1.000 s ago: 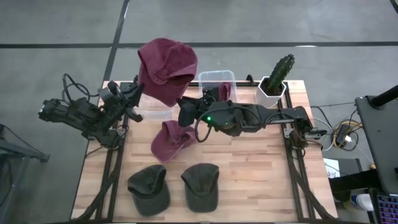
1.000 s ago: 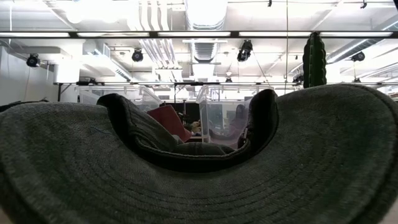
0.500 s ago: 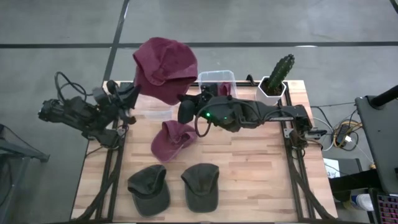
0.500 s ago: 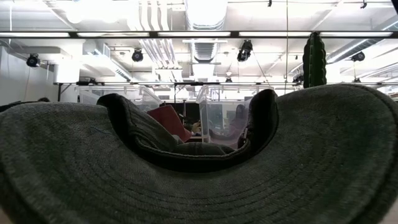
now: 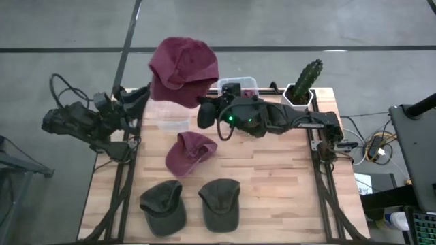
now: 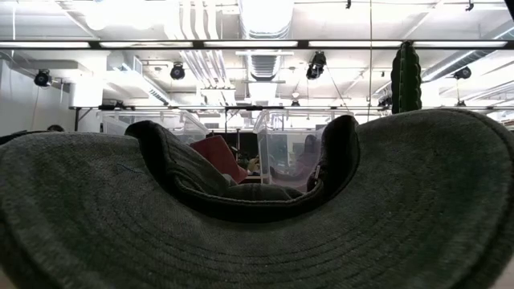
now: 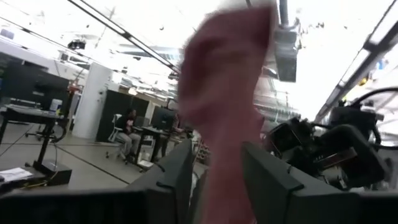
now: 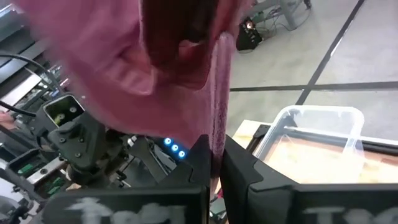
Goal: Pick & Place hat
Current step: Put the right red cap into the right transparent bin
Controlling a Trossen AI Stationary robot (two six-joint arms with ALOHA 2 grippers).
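Maroon hat [image 5: 182, 70] held aloft above table's far-left edge [image 5: 144, 119], left gripper [image 7: 214, 177] opening to release its cloth, right gripper [image 8: 214, 163] clamped on a hanging edge. Lower part of low view blocked by dark green hat [image 6: 257, 233]; ceiling, clear bins and cactus top [image 6: 405, 76] visible beyond. Second maroon hat [image 5: 189, 152] on table mid-left.

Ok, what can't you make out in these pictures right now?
- Low view: a dark cap against the lens hides nearly the whole table and both arms.
- High view: the raised maroon hat covers the left gripper tips and much of the clear bin under it.
- Left wrist view: the hat is blurred.
- Right wrist view: the hat covers most of the scene; the right gripper pinches its edge.
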